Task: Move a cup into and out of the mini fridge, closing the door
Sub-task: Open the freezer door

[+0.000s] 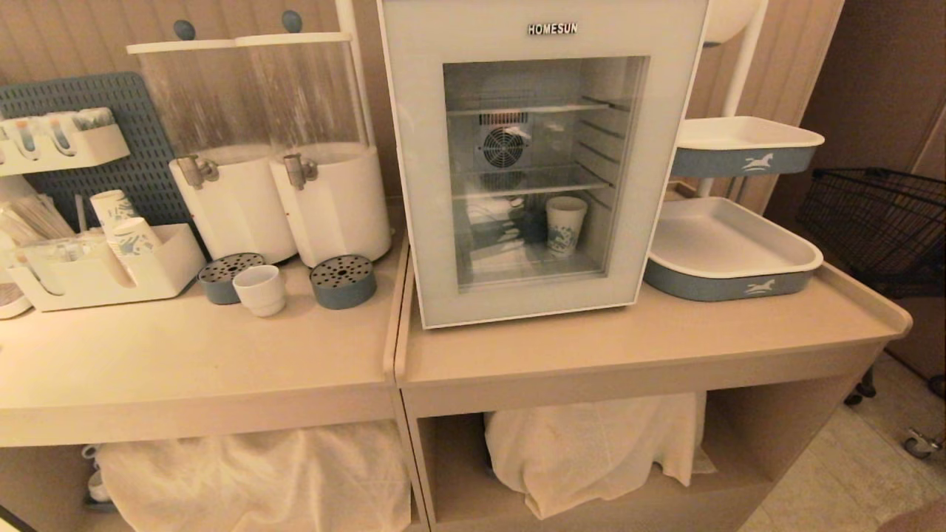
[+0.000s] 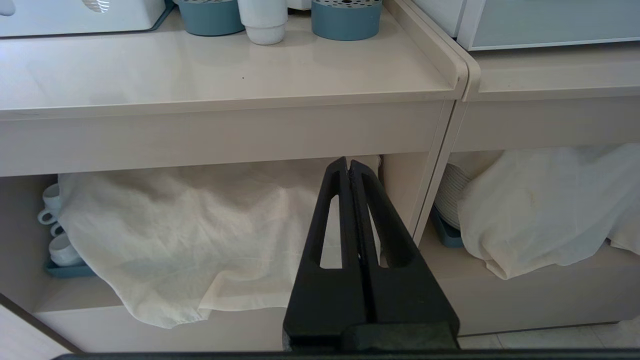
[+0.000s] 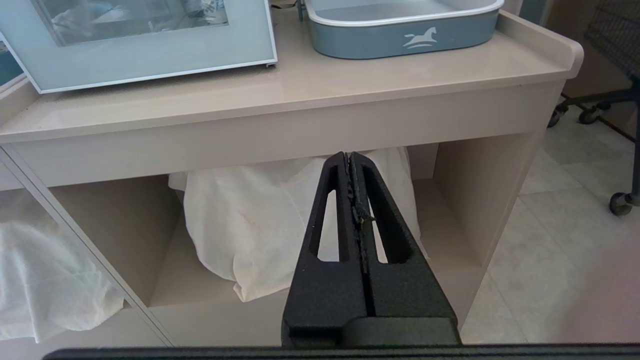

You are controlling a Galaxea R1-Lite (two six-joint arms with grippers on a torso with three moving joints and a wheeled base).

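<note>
Nothing begun: the cup (image 1: 260, 289) sits on the desk (image 1: 185, 362) left of the mini fridge (image 1: 543, 159), its door (image 1: 532, 295) closed (both end effectors clenched, empty).

Glossy ceramic cup (image 1: 259, 289), glass-fronted door (image 1: 543, 159), smooth pale counter (image 1: 185, 362), crumpled cloth (image 2: 190, 240), matt black plastic jaws.

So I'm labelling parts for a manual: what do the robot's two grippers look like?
Both match: the left gripper and right gripper are matte black, each with two long tapering fingers with a slim cut-out slot, rising from a broad black base. No cables or markings show.
</note>
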